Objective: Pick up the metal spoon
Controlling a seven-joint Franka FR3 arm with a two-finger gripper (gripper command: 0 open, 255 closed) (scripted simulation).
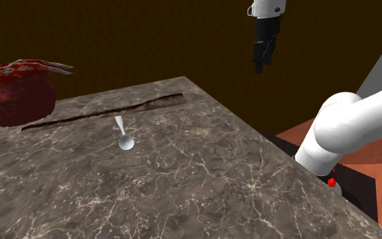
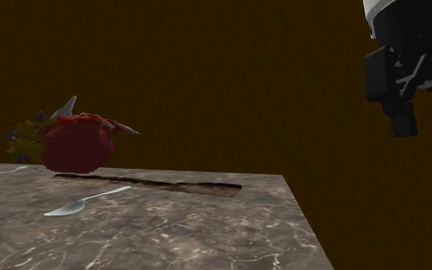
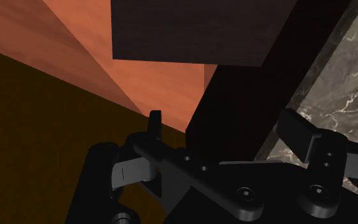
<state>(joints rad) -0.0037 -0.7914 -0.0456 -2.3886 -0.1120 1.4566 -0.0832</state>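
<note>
The metal spoon [image 1: 123,136] lies flat on the dark marbled table top [image 1: 182,176], its bowl toward the shoulder view's bottom and its handle pointing at a long bark-like strip. In the second exterior view the spoon [image 2: 81,203] rests left of centre. My black gripper [image 1: 260,62] hangs high in the air beyond the table's far right edge, well away from the spoon. Its fingers stand apart with nothing between them in the second exterior view [image 2: 427,123] and in the wrist view [image 3: 228,130], so the gripper is open.
A dark red spiky object [image 1: 13,92] sits at the table's far left, behind the spoon [image 2: 76,144]. A narrow bark-like strip lies across the top. A thin pale utensil [image 2: 3,171] lies at the second exterior view's far left. Orange floor [image 3: 152,76] lies under the gripper.
</note>
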